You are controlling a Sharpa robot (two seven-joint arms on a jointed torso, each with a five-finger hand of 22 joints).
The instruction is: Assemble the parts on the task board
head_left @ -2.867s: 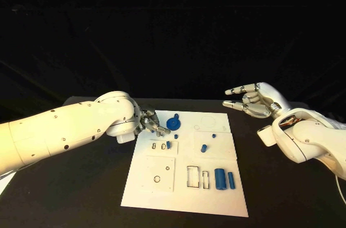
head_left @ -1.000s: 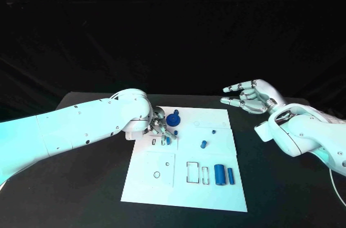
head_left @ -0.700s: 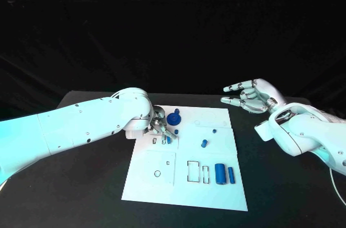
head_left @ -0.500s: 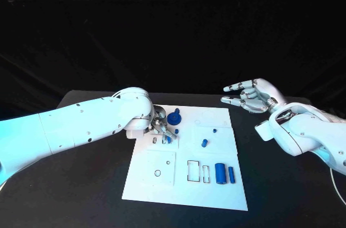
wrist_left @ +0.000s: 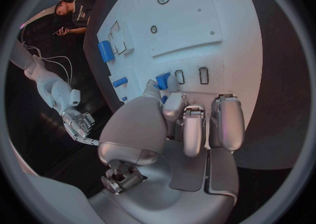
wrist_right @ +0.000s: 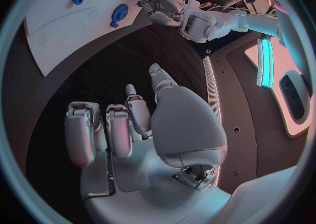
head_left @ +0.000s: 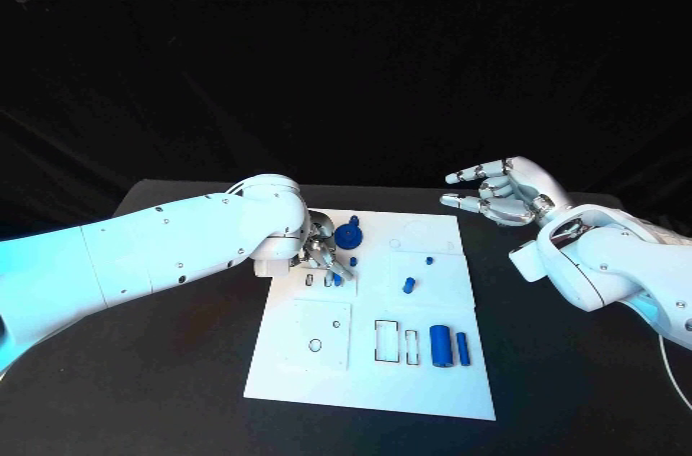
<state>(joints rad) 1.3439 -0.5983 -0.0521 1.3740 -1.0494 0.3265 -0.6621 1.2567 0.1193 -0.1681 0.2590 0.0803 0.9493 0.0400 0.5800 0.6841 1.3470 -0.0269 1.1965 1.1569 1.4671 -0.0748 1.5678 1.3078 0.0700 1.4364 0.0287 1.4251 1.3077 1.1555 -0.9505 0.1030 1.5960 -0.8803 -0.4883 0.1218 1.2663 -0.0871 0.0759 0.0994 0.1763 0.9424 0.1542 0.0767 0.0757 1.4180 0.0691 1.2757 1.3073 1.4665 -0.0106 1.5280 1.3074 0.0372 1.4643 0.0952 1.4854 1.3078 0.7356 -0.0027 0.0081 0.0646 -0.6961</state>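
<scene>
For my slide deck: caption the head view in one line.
Left hand pinches a small blue part at the white task board's slots while the right hand hovers open beside it.

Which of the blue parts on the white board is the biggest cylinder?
The thick blue cylinder near the board's front edge. The slimmer cylinder lies beside it; the others are much smaller.

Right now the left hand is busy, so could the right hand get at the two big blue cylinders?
Probably yes: the right hand is open above the table, and nothing covers the cylinders near the board corner.
</scene>
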